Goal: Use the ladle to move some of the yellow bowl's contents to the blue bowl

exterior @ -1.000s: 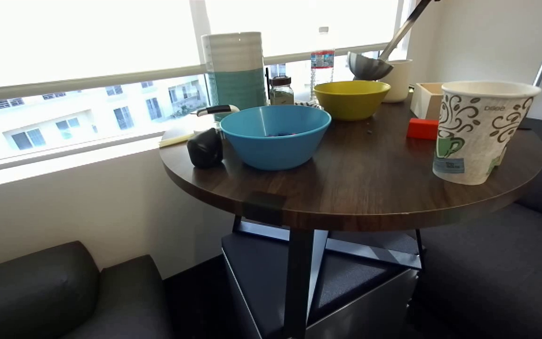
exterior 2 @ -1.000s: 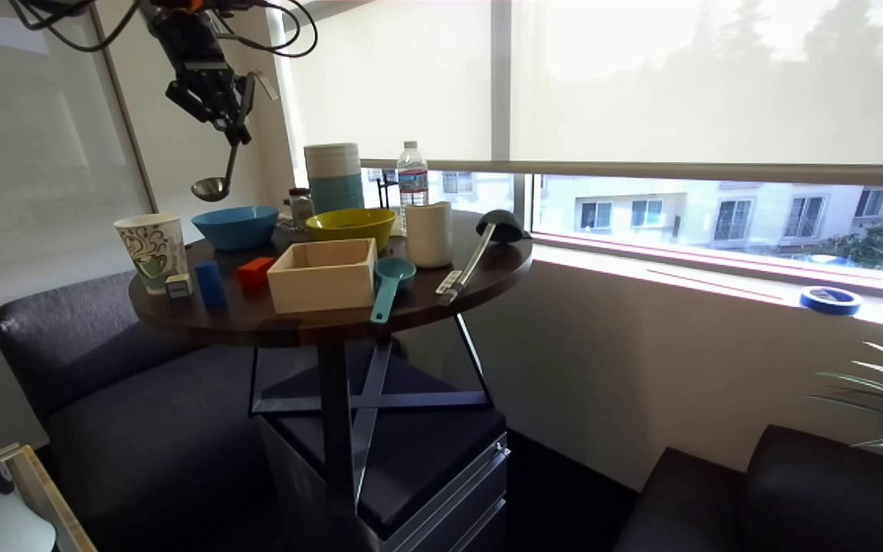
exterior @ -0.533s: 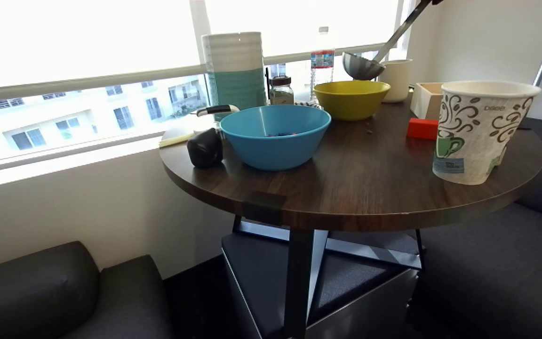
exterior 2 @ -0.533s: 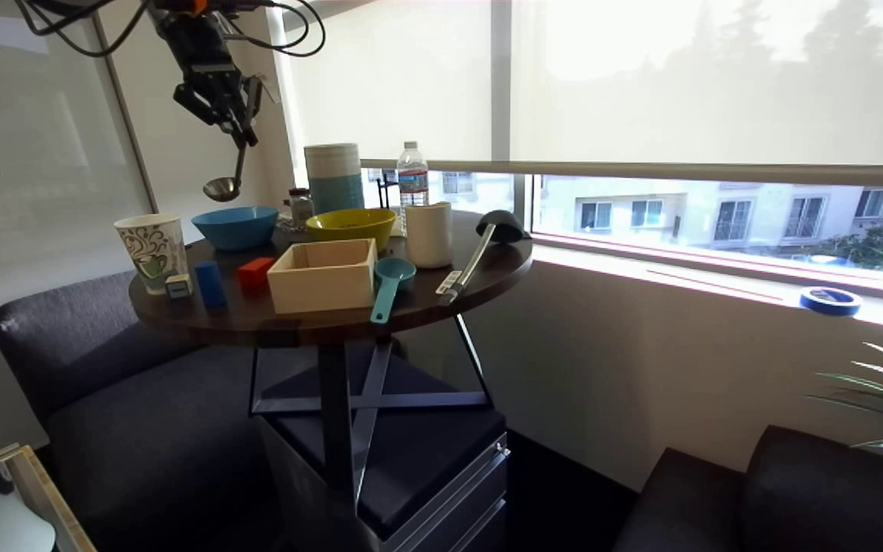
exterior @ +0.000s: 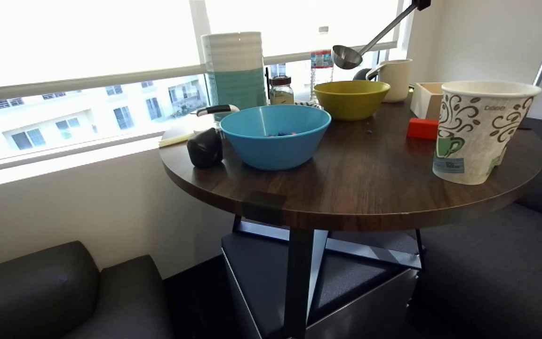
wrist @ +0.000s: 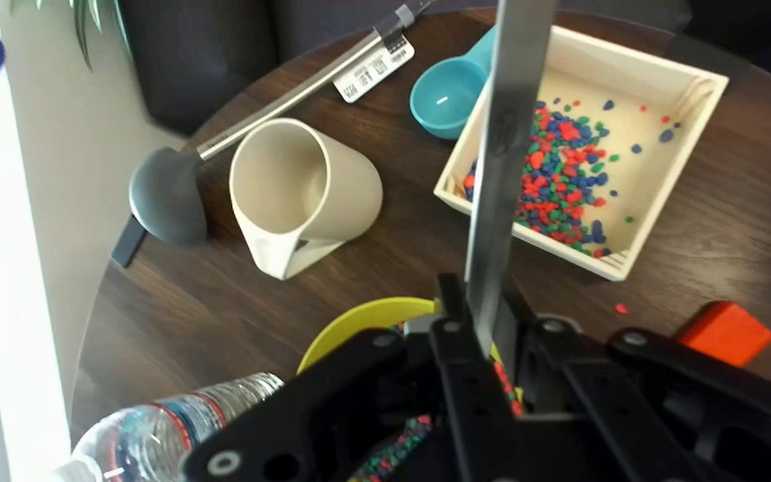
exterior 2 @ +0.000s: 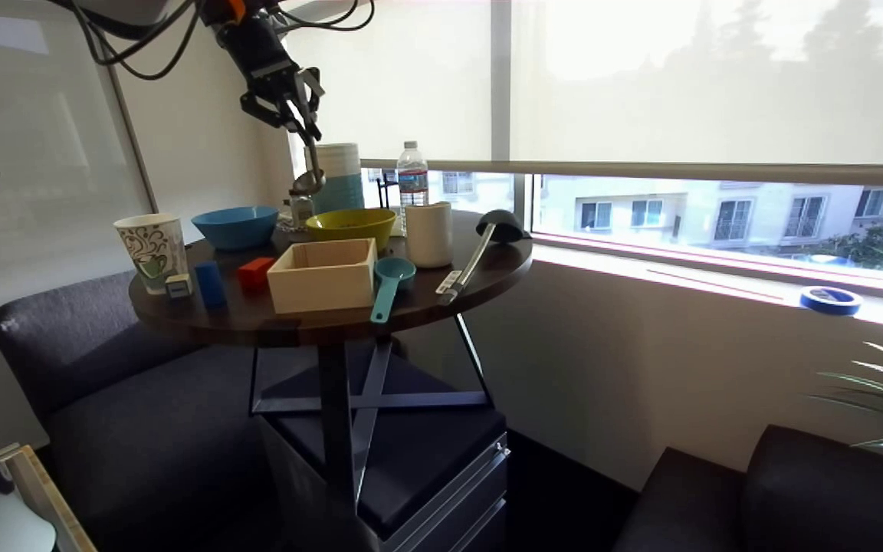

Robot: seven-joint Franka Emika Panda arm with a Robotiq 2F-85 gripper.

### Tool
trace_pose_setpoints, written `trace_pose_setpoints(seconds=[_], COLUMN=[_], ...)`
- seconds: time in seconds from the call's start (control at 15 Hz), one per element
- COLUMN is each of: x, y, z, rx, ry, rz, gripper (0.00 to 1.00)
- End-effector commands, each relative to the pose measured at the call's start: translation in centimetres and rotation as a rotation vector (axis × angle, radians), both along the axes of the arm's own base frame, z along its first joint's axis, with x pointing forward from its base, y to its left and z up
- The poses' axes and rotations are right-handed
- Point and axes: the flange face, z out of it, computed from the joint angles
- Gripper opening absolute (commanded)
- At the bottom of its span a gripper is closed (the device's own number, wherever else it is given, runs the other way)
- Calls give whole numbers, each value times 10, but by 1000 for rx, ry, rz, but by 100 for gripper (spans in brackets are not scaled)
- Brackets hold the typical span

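Jaws pinch ladle (exterior: pixel 346 58) by handle, its cup up in air, higher than yellow bowl (exterior: pixel 352 104) with colored bits (wrist: pixel 395 447) inside and blue bowl (exterior: pixel 275 149), both on worktop (exterior: pixel 370 186).

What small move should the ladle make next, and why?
I'd likely have the pincer ease the ladle down toward the yellow bowl: the ladle hangs above the rim in both exterior views, its visible inside looks bare, and the wrist view shows multicoloured pebbles in that bowl to scoop.
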Motion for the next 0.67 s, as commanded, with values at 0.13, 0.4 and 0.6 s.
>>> trace_pose_setpoints(seconds=[0.13,0.4,0.6], x=[28,39,43], y=[-18,-22,-18], z=[-13,-34,-49], rx=[-100,-173,-211], ry=[-66,-73,-73], rz=[-144,-189,-199], gripper=[4,4,4])
